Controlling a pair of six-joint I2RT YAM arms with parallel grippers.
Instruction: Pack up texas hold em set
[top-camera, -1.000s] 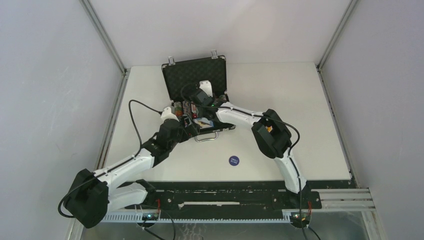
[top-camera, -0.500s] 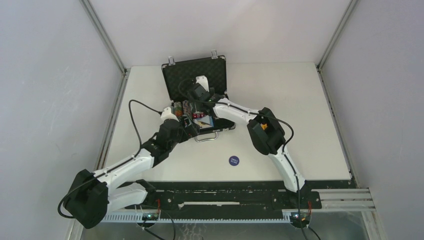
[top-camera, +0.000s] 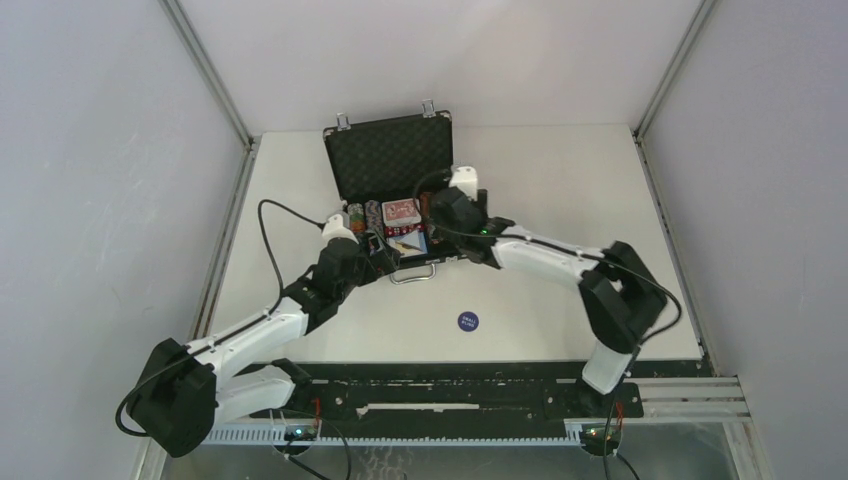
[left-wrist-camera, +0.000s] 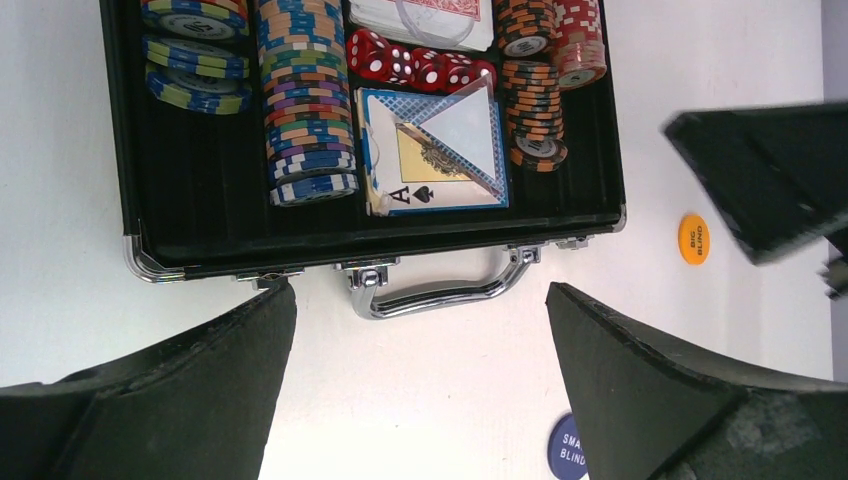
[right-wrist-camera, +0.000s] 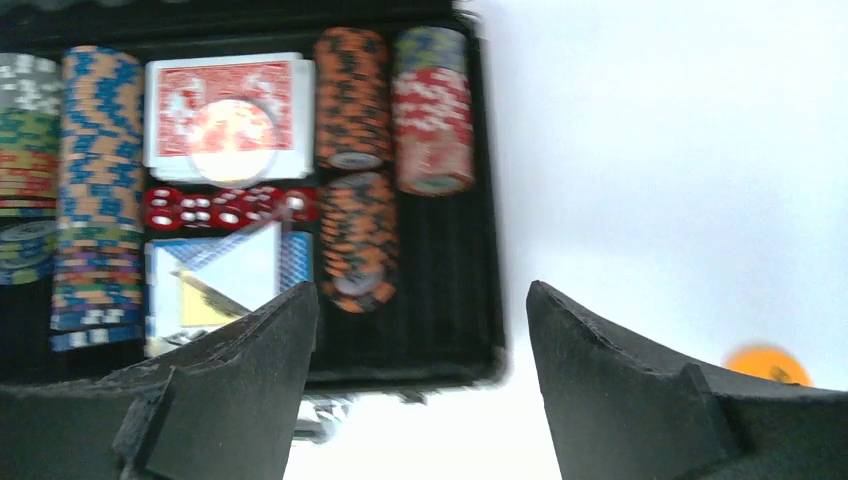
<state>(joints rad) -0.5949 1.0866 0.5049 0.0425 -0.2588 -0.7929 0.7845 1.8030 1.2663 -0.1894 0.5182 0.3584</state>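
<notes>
Briefcase open, lid up, at the table's far edge, left of centre. Chips, red deck, dice and blue deck sit inside. Left gripper spread wide, empty, over the case's near rim by the handle. Right gripper also parted, nothing held, above the case's right edge. Orange button lies on the table just right of the case; blue button lies toward the near edge — both outside.

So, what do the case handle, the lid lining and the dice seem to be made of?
The handle looks like polished metal, probably chromed: it shines bright silver. The lid lining seems black foam, from its dull dimpled surface. The dice are likely glossy red plastic with white pips.
</notes>
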